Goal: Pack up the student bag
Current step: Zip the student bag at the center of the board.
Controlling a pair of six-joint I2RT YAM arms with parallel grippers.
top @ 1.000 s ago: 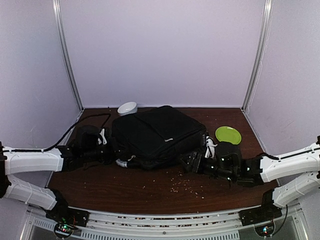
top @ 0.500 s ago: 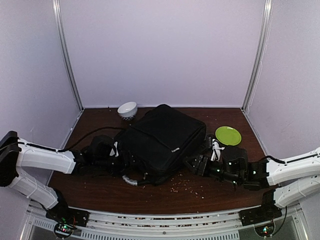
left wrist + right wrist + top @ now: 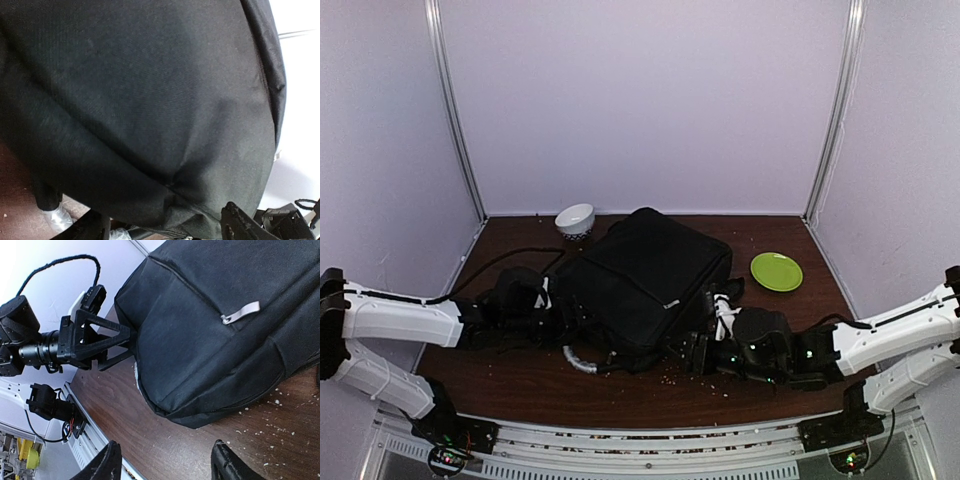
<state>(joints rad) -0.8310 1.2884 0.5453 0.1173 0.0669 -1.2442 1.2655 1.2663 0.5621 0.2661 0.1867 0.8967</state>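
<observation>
The left hand (image 3: 129, 343) stands with its jaws spread wide at the left side of the black bag (image 3: 645, 275), its fingertips up against the fabric but closed on nothing that can be seen. From its own wrist camera the two fingers (image 3: 239, 226) sit far apart at the bottom of the view, while the bulging side of the bag fills almost everything above them. The right hand (image 3: 165, 456) is also open, low over the bench (image 3: 510, 385) at the bag's near right corner. Only brown wood and scattered pale crumbs (image 3: 266, 429) lie between its fingers, with the bag just ahead of them. The bag lies flat in the middle of the bench, turned at a slant so that one corner points toward the back wall, between the two arms that reach in from either side. A grey zip pull (image 3: 241, 311) lies on its top face, and its curved grey-white handle (image 3: 577, 360) sticks out at the near left corner, down on the wood. A white bowl (image 3: 575, 218) stands just behind the bag's far left edge, near the back wall. A green plate (image 3: 776, 271) lies to the right of the bag, apart from it. A black cable (image 3: 495, 262) loops from the left arm across the bench's left side.
</observation>
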